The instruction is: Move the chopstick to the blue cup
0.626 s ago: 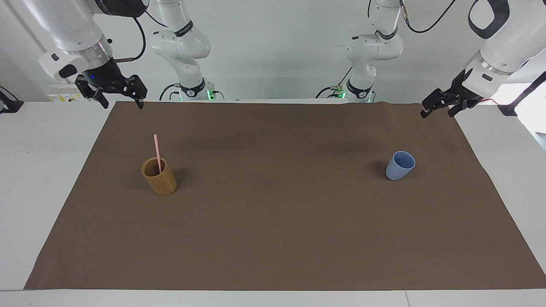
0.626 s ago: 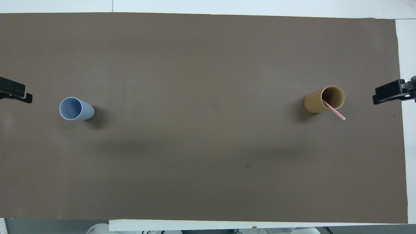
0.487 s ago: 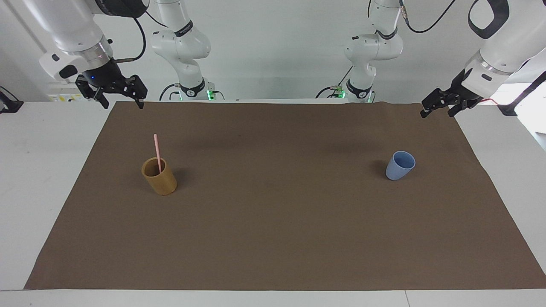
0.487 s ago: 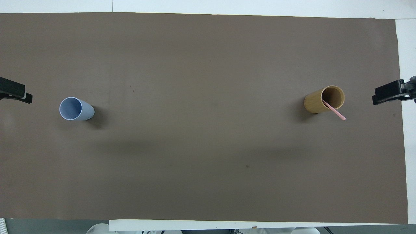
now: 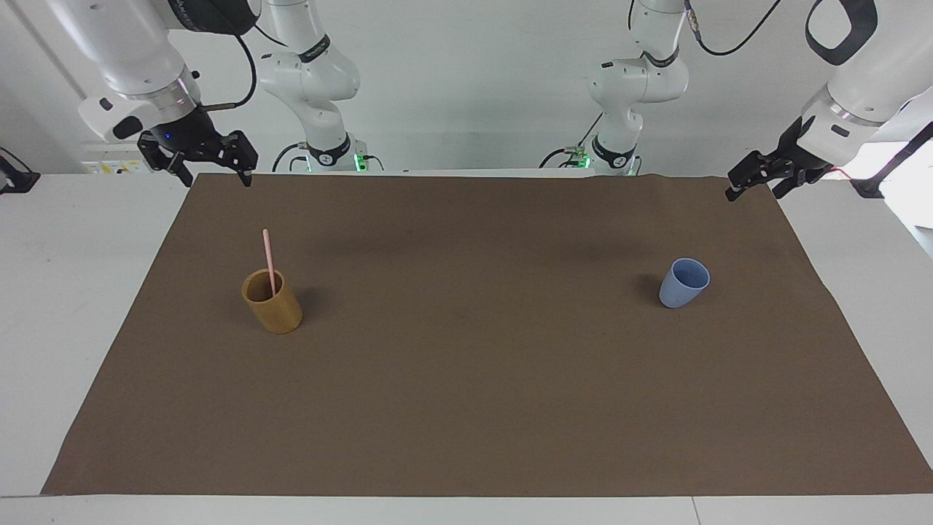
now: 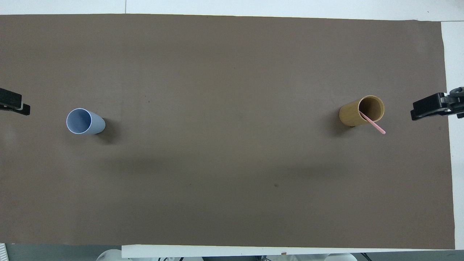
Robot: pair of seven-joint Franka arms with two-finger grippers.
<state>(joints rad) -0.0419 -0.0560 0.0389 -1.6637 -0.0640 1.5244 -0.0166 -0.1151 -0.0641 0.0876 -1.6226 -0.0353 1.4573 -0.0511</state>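
Right gripper (image 5: 211, 171) up in the air over the mat's edge at the right arm's end, fingers spread wide, nothing between them. Left gripper (image 5: 754, 182) raised likewise over the mat's edge at the left arm's end, fingers apart, holding nothing. Two cups on the brown mat (image 5: 466, 408), both upright and well apart. One tan-brown cup (image 5: 274, 306) toward the right arm's end, with one pale pink chopstick (image 5: 268, 259) standing in it, leaning on the rim, upper half sticking out above. One blue cup (image 5: 684, 284) toward the left arm's end, with nothing visible inside. One chopstick in all, touching neither gripper. Two grippers, both clear of the cups.
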